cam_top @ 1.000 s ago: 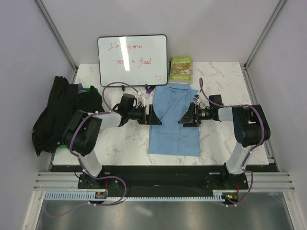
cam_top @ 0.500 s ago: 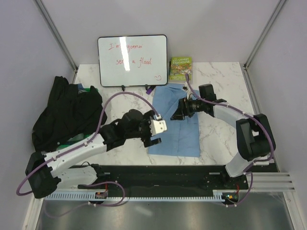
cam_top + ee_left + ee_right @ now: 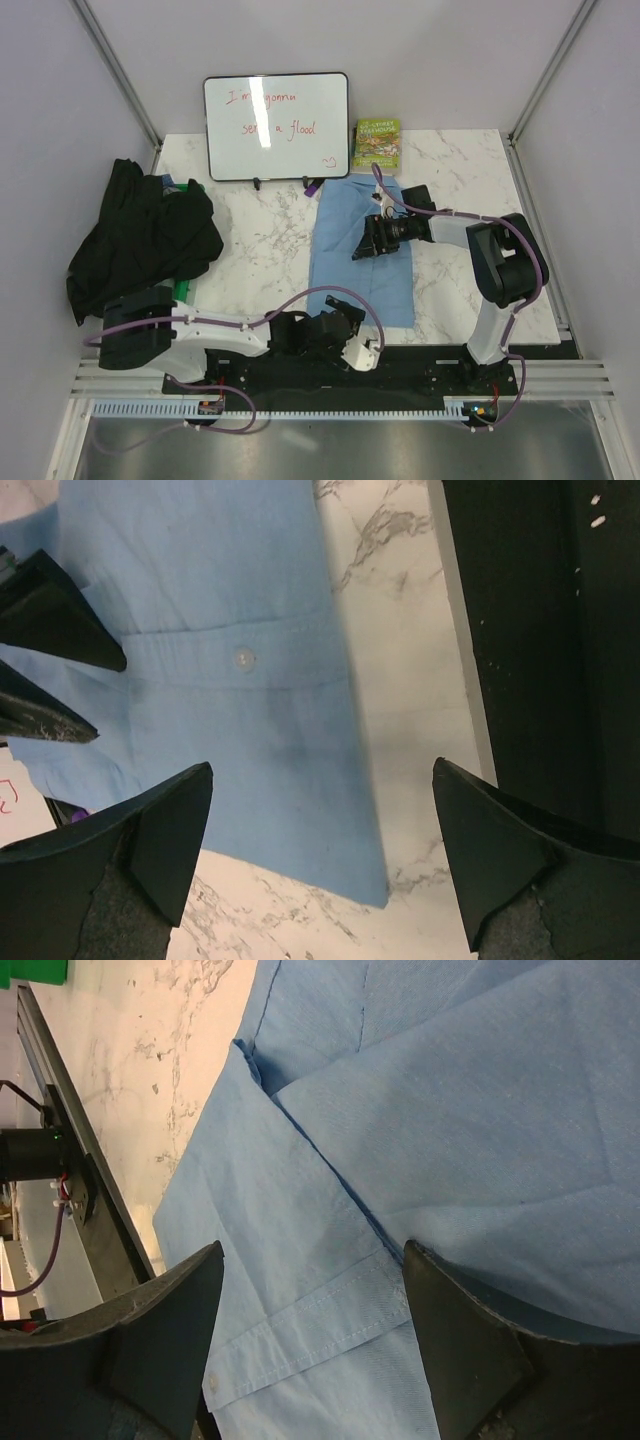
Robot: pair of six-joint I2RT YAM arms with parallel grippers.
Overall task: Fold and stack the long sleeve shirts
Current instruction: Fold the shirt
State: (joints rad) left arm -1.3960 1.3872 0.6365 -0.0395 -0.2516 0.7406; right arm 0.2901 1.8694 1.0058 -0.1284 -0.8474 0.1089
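At the centre of the table [image 3: 260,270], running from 12 to 6 o'clock, lies the blue shirt [image 3: 365,285], folded into a long strip. The right gripper [image 3: 360,246] hovers low over the strip's middle, reaching in from 3 o'clock, jaws spread over flat cloth and pinching nothing. The left gripper [image 3: 352,338] hangs at 6 o'clock by the shirt's near edge, jaws wide apart and empty. The black shirt [image 3: 140,240] sits heaped at 9 o'clock, well apart from the blue one. A whiteboard [image 3: 277,125] and book [image 3: 376,143] stand at 12 o'clock
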